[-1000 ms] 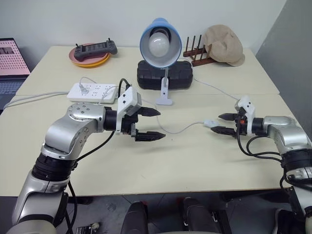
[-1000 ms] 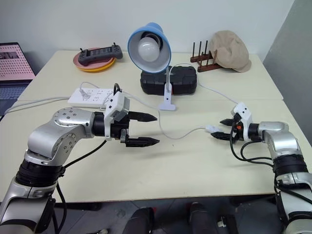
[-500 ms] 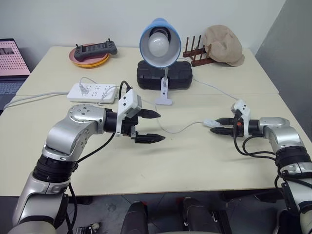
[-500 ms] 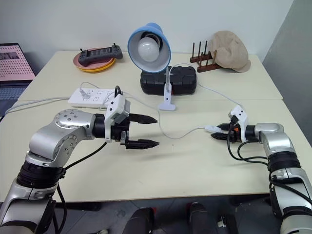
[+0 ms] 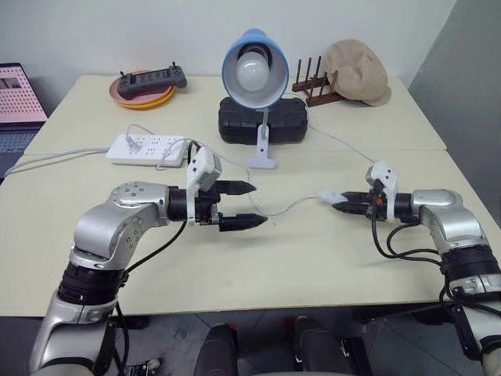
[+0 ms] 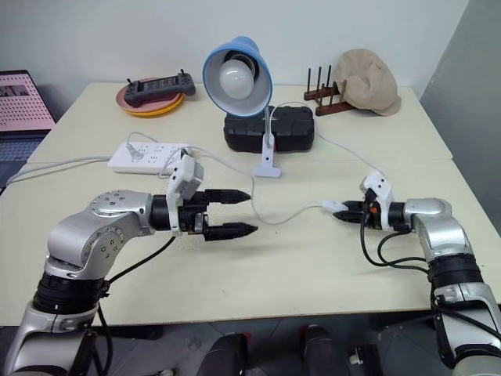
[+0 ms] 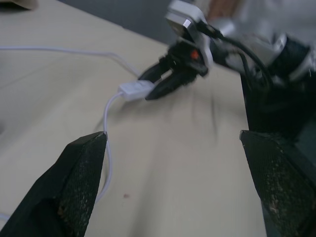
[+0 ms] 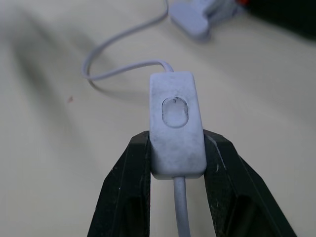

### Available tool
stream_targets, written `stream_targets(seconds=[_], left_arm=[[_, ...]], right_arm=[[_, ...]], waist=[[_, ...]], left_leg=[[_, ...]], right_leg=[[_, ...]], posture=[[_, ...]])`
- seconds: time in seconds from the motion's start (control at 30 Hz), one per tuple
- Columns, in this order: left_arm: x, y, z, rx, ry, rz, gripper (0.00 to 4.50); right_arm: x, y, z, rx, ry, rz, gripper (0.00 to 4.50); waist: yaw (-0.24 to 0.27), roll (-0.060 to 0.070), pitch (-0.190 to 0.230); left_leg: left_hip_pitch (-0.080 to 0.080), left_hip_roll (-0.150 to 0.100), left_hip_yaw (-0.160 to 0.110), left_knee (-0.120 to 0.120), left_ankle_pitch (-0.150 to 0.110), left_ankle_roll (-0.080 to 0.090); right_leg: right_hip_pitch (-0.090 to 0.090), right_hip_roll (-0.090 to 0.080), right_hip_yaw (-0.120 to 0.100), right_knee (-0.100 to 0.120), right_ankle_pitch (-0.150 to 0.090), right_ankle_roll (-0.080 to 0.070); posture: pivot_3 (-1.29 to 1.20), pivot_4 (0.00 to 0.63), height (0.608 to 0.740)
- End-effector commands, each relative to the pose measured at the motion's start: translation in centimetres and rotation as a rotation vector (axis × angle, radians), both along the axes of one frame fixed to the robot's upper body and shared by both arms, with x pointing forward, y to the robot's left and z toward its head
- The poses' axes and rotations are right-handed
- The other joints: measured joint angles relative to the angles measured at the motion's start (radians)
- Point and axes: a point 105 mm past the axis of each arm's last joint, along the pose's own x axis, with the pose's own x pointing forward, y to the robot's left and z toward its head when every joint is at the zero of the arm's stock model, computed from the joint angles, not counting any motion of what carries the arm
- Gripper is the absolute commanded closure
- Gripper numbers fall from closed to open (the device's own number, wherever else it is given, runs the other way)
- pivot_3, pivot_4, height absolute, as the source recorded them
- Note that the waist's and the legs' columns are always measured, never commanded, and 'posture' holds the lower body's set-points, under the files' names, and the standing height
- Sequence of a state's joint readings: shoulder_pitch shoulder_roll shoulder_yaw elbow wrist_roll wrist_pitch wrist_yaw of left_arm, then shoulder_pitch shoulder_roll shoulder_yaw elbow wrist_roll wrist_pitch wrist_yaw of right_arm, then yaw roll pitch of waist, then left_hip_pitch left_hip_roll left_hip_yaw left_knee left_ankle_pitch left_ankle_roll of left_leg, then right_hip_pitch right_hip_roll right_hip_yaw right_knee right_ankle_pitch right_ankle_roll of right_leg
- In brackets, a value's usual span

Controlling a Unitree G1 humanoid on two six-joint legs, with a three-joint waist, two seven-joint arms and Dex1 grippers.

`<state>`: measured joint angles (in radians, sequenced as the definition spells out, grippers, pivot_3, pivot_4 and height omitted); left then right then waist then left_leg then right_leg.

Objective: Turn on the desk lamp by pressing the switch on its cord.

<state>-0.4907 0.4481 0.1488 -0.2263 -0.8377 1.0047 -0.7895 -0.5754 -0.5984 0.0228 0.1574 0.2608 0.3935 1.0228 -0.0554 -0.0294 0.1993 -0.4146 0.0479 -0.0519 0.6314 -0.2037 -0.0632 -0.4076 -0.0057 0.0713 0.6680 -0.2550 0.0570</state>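
Sitting pinched between the right gripper's (image 8: 175, 163) two black fingers (image 8: 126, 182), the switch (image 8: 175, 123) shows its oval button face-up toward the wrist cam, unobstructed. Judgement: held by its narrow sides so the button stays free for a press from the other arm, and so the light body won't skid across the bench (image 5: 258, 258) when pushed. Fingers closed tight on both flanks, near the end where the cord leaves toward the wrist; the far end of the switch juts out past the fingertips.

Head view: switch at right-centre of bench, seemingly just off the surface, hard to be sure. Cord (image 5: 286, 208) runs from it in a slack curve toward the centre, then up past the desk lamp's (image 5: 254, 74) white clip base to the power strip at the back left. Bulb looks unlit, so press not yet done.

Left gripper (image 5: 244, 205) near bench centre, well apart from the switch, fingers spread wide, holding nothing, pointing roughly level toward the right arm. The cord's slack loop passes close by its tips; contact unclear. Probably lining up as the pressing hand. It'd need to narrow or lead w/ one fingertip to hit so small a button.

Behind: power strip (image 5: 149, 147), black case (image 5: 262, 121) under the lamp shade.
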Motion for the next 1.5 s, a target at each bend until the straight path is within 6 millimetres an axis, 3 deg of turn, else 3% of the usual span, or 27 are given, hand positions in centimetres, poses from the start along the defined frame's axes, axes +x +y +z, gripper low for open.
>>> stream_targets(seconds=[0.03,0.2,0.43,0.77,1.2,1.5], left_arm=[[-0.4,-1.1,-0.5,-0.22,0.208,0.073,0.0],[-0.6,-3.1,-1.2,-0.333,0.332,0.106,0.0],[0.3,-4.5,-1.3,-0.363,0.374,0.114,0.0],[0.6,-5.5,-0.8,-0.379,0.379,0.072,0.0],[0.3,-5.6,-0.2,-0.401,0.373,0.035,0.0],[0.0,-5.6,-0.4,-0.401,0.376,0.029,1.61]], right_arm=[[-0.9,2.3,3.5,0.052,-0.185,-0.025,3.42],[-2.6,3.7,3.6,0.046,-0.244,0.006,3.42],[-3.9,4.7,4.3,0.076,-0.266,0.049,3.42],[-5.7,7.0,4.8,0.093,-0.259,0.137,3.42],[-6.3,7.0,4.5,0.089,-0.244,0.146,3.42],[-6.2,6.7,3.8,0.089,-0.235,0.139,3.42]], waist=[[0.001,0.0,0.0],[0.022,0.0,0.0],[0.023,0.0,0.0],[0.023,0.0,0.0],[0.023,0.0,0.0],[0.023,0.0,0.0]], left_leg=[[0.0,0.0,0.0,0.0,0.0,0.0],[0.0,-0.001,-0.001,0.001,0.0,0.0],[0.0,-0.002,-0.001,0.007,0.0,0.0],[0.0,-0.002,-0.001,0.007,0.0,0.0],[0.0,-0.002,-0.001,0.007,0.0,0.0],[0.0,-0.002,-0.001,0.007,0.0,0.0]], right_leg=[[0.0,0.0,0.0,0.0,0.0,0.0],[0.0,0.0,0.0,0.001,0.0,-0.001],[0.001,0.0,0.0,0.005,0.0,0.0],[0.001,0.0,0.0,0.005,0.0,-0.001],[0.001,0.0,0.0,0.004,0.0,-0.001],[0.001,0.0,0.0,0.004,-0.001,-0.001]], posture=[[0.0,0.15,0.74],[0.0,0.15,0.74],[0.0,0.15,0.74],[0.0,0.15,0.74],[0.0,0.15,0.74],[0.0,0.15,0.74]])
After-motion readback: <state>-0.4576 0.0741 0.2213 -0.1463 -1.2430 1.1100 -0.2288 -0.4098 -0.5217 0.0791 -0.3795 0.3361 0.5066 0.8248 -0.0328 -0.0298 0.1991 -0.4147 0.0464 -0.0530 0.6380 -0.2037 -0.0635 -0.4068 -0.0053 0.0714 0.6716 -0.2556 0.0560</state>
